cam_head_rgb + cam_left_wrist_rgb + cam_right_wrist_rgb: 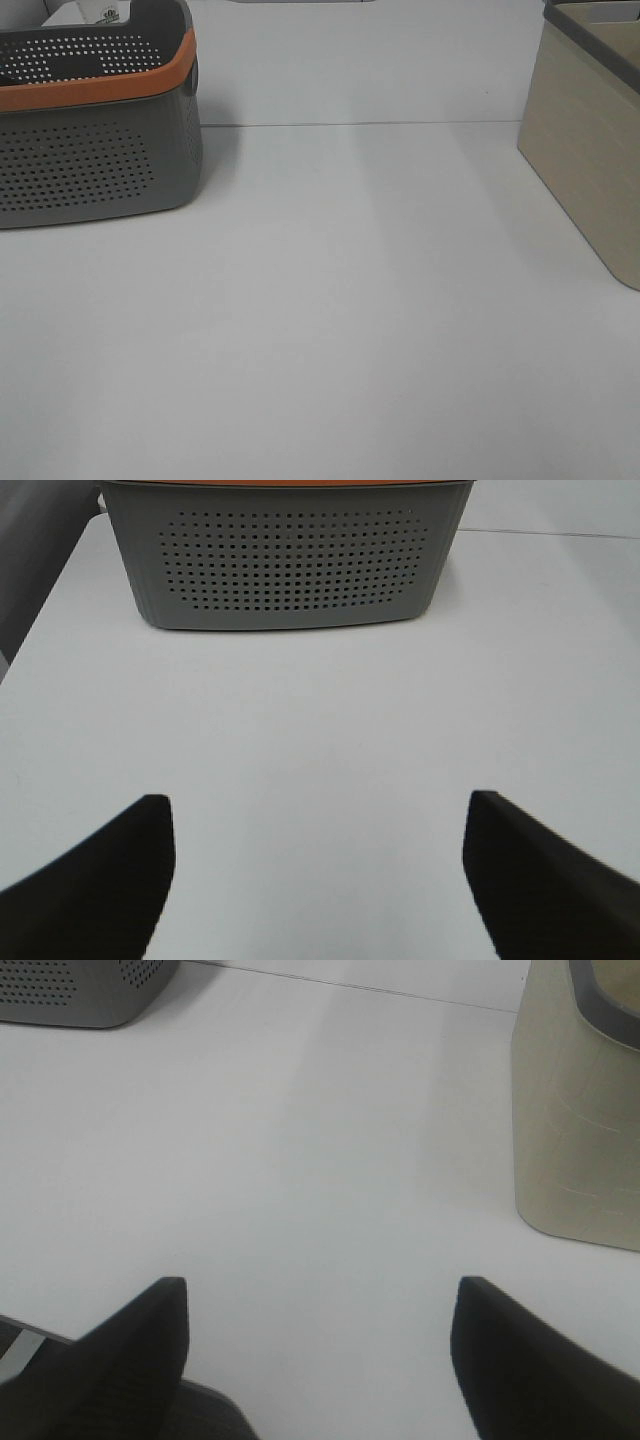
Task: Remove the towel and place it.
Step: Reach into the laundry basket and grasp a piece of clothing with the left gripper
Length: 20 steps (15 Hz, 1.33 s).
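The dark towel does not show in any view. A grey perforated basket with an orange rim stands at the far left of the white table; what lies inside it is hidden from here. The left wrist view faces the basket's side wall. My left gripper is open and empty, high over bare table in front of the basket. My right gripper is open and empty over bare table, with the basket's corner far off. Neither gripper shows in the exterior high view.
A beige bin with a dark grey rim stands at the right edge and also shows in the right wrist view. A white packet sits behind the basket. A seam crosses the table at the back.
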Each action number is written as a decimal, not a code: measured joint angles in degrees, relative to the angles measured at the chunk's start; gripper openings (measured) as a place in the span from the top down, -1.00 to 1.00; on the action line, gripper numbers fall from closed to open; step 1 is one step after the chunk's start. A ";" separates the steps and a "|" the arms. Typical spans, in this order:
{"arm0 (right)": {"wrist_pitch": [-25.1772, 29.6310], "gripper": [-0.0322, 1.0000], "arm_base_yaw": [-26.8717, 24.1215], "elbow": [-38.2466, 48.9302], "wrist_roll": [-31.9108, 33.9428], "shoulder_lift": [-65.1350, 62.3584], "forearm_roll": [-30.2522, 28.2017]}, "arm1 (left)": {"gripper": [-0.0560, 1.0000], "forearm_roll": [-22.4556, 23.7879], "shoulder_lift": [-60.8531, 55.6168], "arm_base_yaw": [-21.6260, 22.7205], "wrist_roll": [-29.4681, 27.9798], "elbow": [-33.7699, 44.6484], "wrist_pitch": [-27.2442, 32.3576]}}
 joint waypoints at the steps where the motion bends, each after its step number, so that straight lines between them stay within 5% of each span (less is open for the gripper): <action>1: 0.00 -0.46 0.00 0.00 0.00 0.00 0.00 | -0.51 0.00 0.00 0.00 0.00 0.00 0.00; 10: 0.00 -0.46 0.00 0.00 0.00 0.00 0.00 | -0.51 0.00 0.74 0.00 0.00 -2.92 0.00; 20: 0.00 -0.46 0.00 0.00 0.00 0.00 0.00 | -0.51 2.64 20.11 0.00 0.00 -12.95 -2.52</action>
